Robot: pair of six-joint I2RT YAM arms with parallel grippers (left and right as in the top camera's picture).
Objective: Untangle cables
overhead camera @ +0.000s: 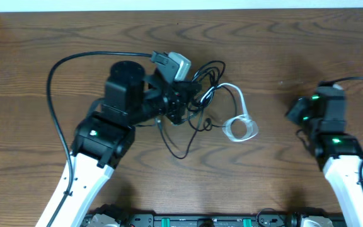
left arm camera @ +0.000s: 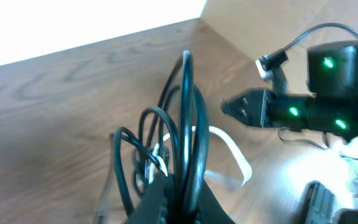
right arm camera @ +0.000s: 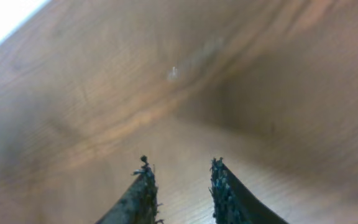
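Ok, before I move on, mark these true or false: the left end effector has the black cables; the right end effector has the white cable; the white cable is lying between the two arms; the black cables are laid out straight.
1. The left end effector is shut on the black cables. True.
2. The right end effector holds the white cable. False: its fingers stand apart with nothing between them, over bare table.
3. The white cable lies on the table between the two arms. True.
4. The black cables are laid out straight. False: they loop in a tangled bundle at the left end effector.
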